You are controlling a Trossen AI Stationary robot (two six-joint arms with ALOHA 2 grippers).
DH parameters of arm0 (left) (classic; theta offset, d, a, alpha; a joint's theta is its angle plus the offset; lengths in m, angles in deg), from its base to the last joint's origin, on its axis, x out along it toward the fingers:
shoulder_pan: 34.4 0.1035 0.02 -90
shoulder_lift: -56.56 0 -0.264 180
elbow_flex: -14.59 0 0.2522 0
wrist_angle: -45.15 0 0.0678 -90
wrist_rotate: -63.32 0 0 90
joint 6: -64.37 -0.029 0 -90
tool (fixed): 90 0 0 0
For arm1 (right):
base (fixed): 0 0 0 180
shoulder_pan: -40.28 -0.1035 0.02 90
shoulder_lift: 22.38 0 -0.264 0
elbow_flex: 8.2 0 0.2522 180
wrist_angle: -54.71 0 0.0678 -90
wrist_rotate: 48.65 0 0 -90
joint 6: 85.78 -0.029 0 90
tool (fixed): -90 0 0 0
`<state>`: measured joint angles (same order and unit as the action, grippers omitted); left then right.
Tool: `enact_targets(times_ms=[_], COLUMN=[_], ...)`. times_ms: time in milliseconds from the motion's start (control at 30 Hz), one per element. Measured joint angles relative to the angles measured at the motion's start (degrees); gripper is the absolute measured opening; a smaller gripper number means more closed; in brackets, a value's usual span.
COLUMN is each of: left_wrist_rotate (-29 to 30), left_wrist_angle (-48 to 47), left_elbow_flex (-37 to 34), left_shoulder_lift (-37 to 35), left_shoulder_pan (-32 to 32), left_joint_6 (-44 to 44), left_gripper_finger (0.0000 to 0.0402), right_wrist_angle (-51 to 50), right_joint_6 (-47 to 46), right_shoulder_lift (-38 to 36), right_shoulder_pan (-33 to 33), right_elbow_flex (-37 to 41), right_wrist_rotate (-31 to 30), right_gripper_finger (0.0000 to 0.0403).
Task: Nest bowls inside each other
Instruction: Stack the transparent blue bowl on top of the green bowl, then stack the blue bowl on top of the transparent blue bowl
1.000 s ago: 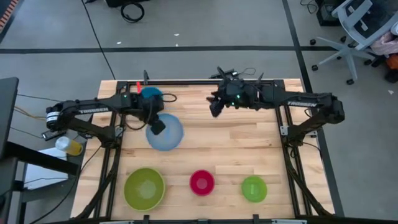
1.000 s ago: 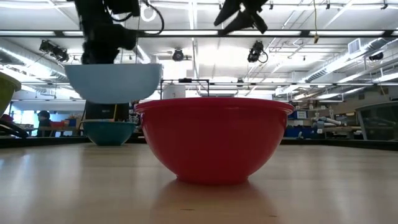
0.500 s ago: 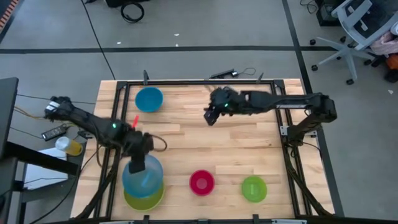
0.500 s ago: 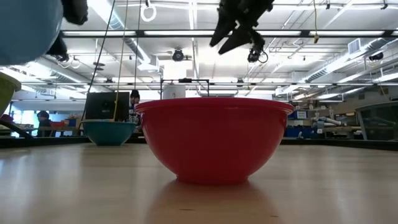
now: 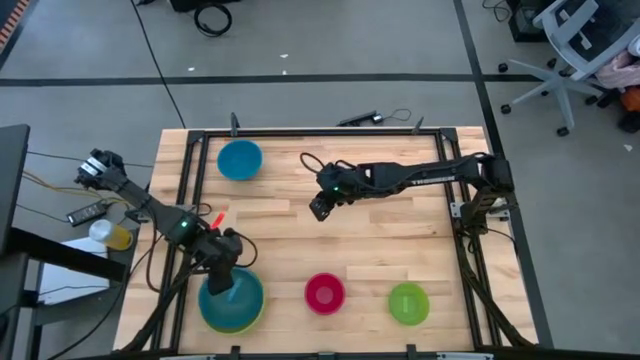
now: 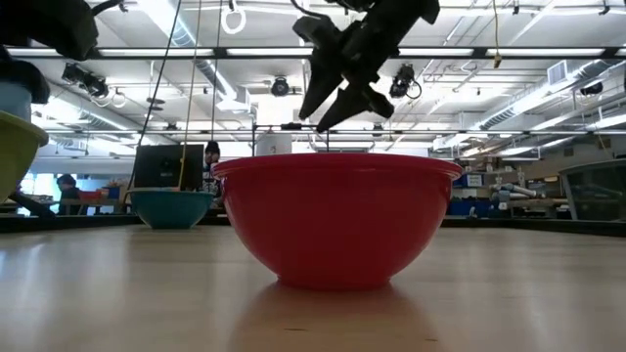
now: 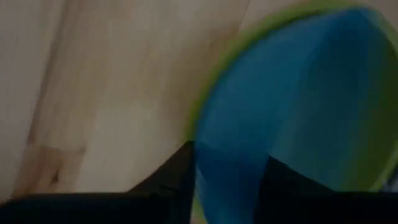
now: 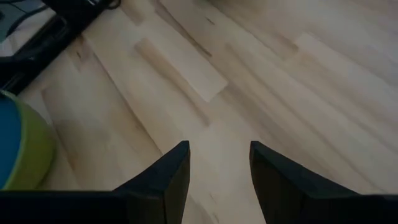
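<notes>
The pale blue bowl sits inside the large yellow-green bowl at the near left of the table. My left gripper is above its far rim, pointing steeply down, open, with that rim between its fingers. My right gripper hangs open over the table's middle with nothing between its fingers. The bright blue bowl stands at the far left. The red bowl and the small green bowl stand along the near edge. My left gripper has one finger outside the pale blue bowl's wall and one finger inside it, coming from above. Whether either finger touches the wall I cannot tell. The bowl rests in the yellow-green bowl.
A black frame rail runs along the table's far edge and down both sides. Bare wood lies across the table's middle and right. Beyond the table the low view shows a room with a person in the distance.
My left gripper has swung from the far left of the table toward the near edge and down, carrying the pale blue bowl, which now sits inside the yellow-green bowl. My right gripper has come down and moved toward the table's middle and left.
</notes>
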<state>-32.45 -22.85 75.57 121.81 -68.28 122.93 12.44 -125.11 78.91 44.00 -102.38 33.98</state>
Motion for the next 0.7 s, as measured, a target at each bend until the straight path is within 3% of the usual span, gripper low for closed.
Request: enact_targets(times_ms=[167,300,533,600,700], left_wrist_rotate=[-4.85,-3.99,9.26,13.4,14.64], left_wrist_angle=[1.85,-2.5,-15.18,-17.71,-17.39], left_elbow_flex=[0.06,2.42,12.35,14.14,14.29], left_shoulder_lift=[-0.56,-0.61,-2.37,-3.17,-3.99], left_shoulder_pan=[-0.08,1.66,10.99,15.86,25.24], left_joint_6=[0.92,-0.44,-12.43,-18.18,-27.15], left_gripper_finger=[0.0208,0.0236,0.0226,0.0218,0.0205], right_wrist_angle=[-0.34,-0.7,-1.19,-1.2,-1.37], right_joint_6=[-0.98,-0.72,0.6,0.85,0.94], right_shoulder_lift=[-0.51,-1.97,-3.17,-3.17,-3.17], right_shoulder_pan=[0.29,1.0,3.08,3.62,4.04], right_elbow_flex=[0.02,0.02,0.02,0.02,0.02], right_wrist_rotate=[-0.59,-1.75,-1.75,-0.53,0.79], right_gripper_finger=[0.0171,0.0171,0.0171,0.0171,0.0172])
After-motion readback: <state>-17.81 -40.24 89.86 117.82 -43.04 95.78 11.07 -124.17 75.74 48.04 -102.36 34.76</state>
